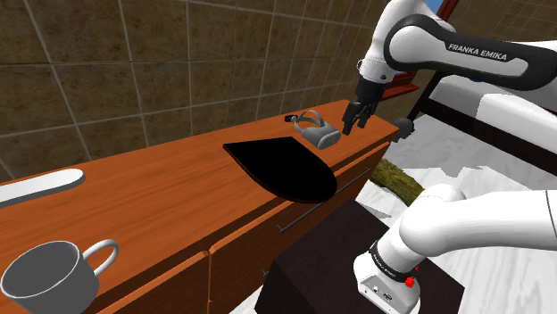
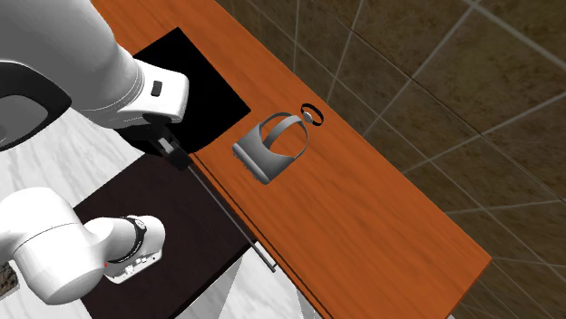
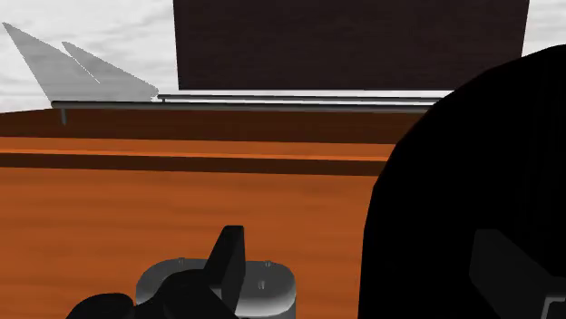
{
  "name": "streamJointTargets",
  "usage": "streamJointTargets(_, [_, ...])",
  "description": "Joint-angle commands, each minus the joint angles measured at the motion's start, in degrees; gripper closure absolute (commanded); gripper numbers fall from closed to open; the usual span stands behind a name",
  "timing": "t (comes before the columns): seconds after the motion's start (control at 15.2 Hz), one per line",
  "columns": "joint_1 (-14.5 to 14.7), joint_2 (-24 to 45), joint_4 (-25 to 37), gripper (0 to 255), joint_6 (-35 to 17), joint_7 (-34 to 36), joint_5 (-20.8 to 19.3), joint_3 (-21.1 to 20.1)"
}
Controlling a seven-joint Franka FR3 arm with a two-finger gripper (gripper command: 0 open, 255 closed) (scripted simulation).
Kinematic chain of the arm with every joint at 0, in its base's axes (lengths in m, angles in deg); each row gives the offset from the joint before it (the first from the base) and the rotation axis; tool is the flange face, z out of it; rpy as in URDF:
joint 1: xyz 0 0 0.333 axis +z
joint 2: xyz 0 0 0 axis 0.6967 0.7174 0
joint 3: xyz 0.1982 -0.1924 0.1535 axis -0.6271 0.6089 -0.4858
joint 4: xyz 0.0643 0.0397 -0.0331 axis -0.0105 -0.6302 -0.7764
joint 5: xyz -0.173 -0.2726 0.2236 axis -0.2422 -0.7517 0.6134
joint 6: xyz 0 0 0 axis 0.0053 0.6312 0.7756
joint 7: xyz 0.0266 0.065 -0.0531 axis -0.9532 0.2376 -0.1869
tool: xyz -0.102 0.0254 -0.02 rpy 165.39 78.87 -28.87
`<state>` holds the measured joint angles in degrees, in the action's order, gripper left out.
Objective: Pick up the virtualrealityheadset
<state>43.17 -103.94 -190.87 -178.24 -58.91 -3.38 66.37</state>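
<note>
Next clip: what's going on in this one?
A white Franka arm holds its black gripper close beside a grey virtual-reality headset with a curved strap. The headset sits on an orange-brown wooden cabinet top, next to a flat black sheet, and has not been lifted yet. A grey mug stands at the other end of the same top.

Grey VR headset (image 1: pixel 316 131) w/ strap loop, upright on wooden dresser top (image 1: pixel 170 192), near black patch (image 1: pixel 284 167).
</note>
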Motion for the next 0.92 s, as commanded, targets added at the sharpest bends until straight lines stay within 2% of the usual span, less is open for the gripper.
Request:
streamJointTargets(0.0, [0.0, 0.0, 0.0, 0, 0.0, 0.0, 0.0, 0.0])
streamJointTargets(0.4, [-0.55, 10.38, 3.6, 0, -10.35, -2.59, -1.09, 3.03])
streamJointTargets(0.86, [-0.74, 23.33, 11.03, 0, -19.96, -6.0, -0.34, 6.31])
